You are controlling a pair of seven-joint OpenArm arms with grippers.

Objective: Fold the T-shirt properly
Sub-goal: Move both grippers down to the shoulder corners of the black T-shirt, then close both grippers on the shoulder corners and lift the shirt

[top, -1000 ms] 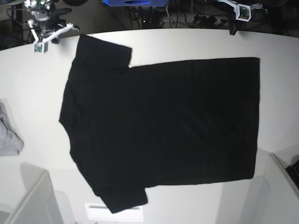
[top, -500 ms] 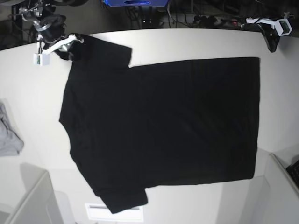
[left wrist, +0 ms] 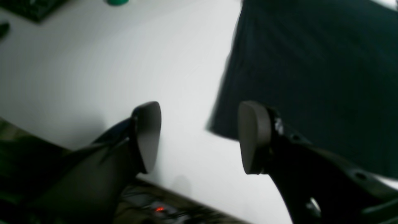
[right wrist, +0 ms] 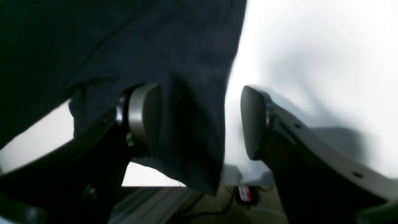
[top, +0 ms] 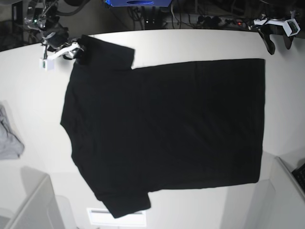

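Note:
The black T-shirt (top: 167, 129) lies spread flat on the white table (top: 200, 43), collar side to the left and hem to the right. My right gripper (top: 74, 51) is at the far left sleeve. In the right wrist view it (right wrist: 200, 121) is open, and the sleeve's edge (right wrist: 192, 140) lies below the two pads without being pinched. My left gripper (top: 279, 44) hovers at the table's far right edge, just past the hem corner. Seen from the left wrist, the gripper (left wrist: 200, 137) is open above bare table, and the T-shirt corner (left wrist: 311, 77) reaches in beside the right pad (left wrist: 255, 137).
A small grey cloth (top: 9, 136) lies at the table's left edge. Grey bins stand at the front left (top: 28, 205) and front right (top: 286, 191). A white label (top: 116, 217) sits at the front edge. Cables and a blue object (top: 138, 2) lie behind the table.
Both grippers have opened. The right one moved down toward the far left sleeve; the left one swung right toward the hem corner. The T-shirt has not moved.

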